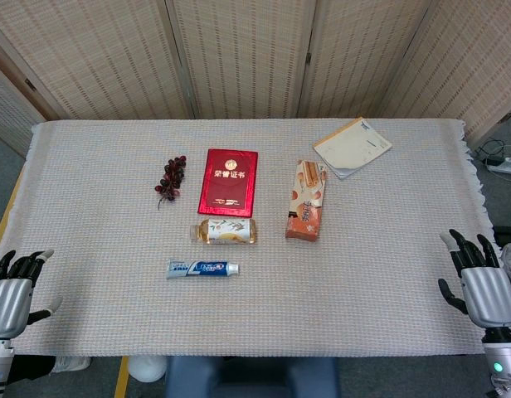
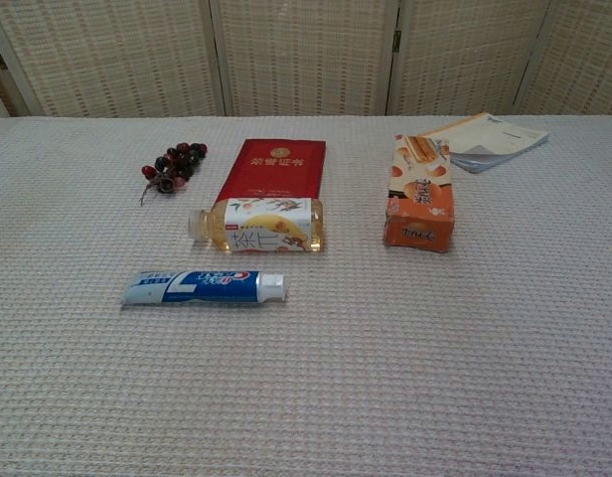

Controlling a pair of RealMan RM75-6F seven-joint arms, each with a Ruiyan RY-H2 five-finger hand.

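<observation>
From the head view, the left hand and right hand rest at the table's near corners, fingers spread, holding nothing. The toothpaste tube lies nearest the left hand, though well apart; a slow, level reach would suit.

The chest view hides both hands but shows the bottle touching the red booklet.

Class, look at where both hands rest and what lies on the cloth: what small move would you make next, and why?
Probably bring the left hand inward toward the toothpaste tube. Both hands sit open at the table's near corners, holding nothing; the right hand lies farther from the tube. The tube is the nearest item, lying flat and apart from the bottle.
</observation>
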